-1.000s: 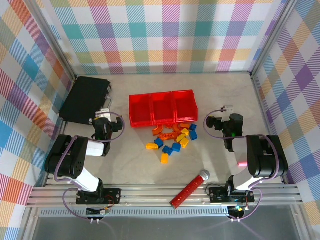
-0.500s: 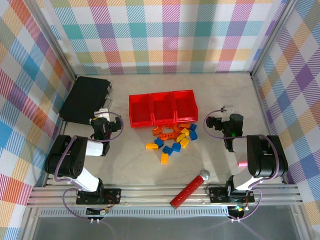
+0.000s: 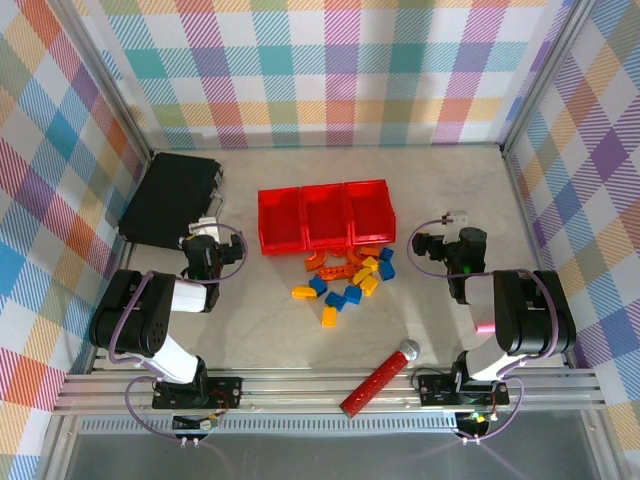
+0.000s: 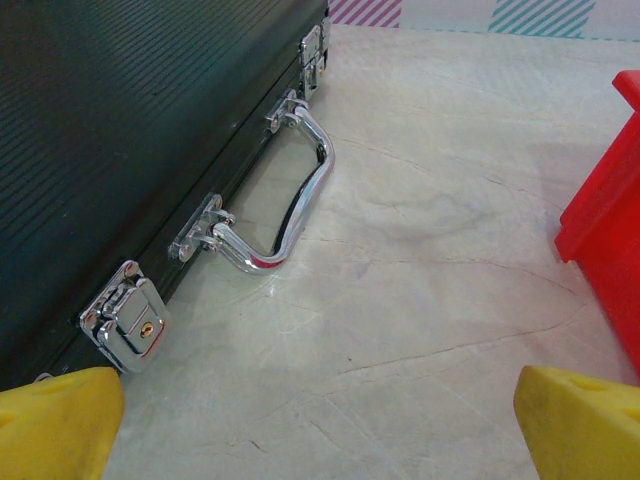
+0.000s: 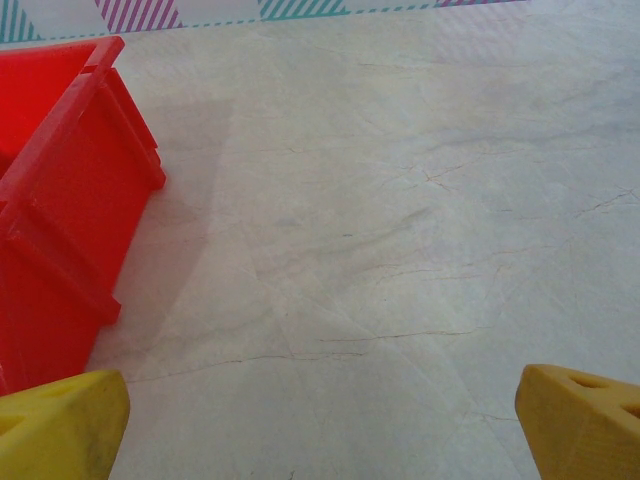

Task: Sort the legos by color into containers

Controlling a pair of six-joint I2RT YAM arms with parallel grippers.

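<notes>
Red plastic bins (image 3: pixel 325 217), three joined in a row, sit open-topped near the middle of the pale marbled surface (image 3: pixel 270 330). From above, the legos (image 3: pixel 345 275) lie loose on the surface in a scatter just in front of the bins, on the side nearer the arms. The thickest cluster of orange, yellow and blue pieces is close against the near walls of the middle and right bins. A few more trail off toward the front, below the middle bin. I cannot tell whether any piece lies inside a bin.

The left fingers (image 4: pixel 55 425) are spread wide, their yellow tips at the two bottom corners of the left wrist view, with bare surface between them and nothing held. They sit left of the bins and well apart from the legos. A corner of the left bin (image 4: pixel 605 210) shows at the right edge of that view. A flat black case (image 4: pixel 120 130) with a chrome handle (image 4: pixel 285 195) lies on the far side from the bins.

The right fingers (image 5: pixel 585 420) are likewise spread wide and empty. They sit right of the bins, whose end wall (image 5: pixel 60 190) shows at the left of the right wrist view, and they too are well away from the legos.

A red cylinder (image 3: pixel 375 385) with a silver ball end lies in front of the bins, beyond the legos.
</notes>
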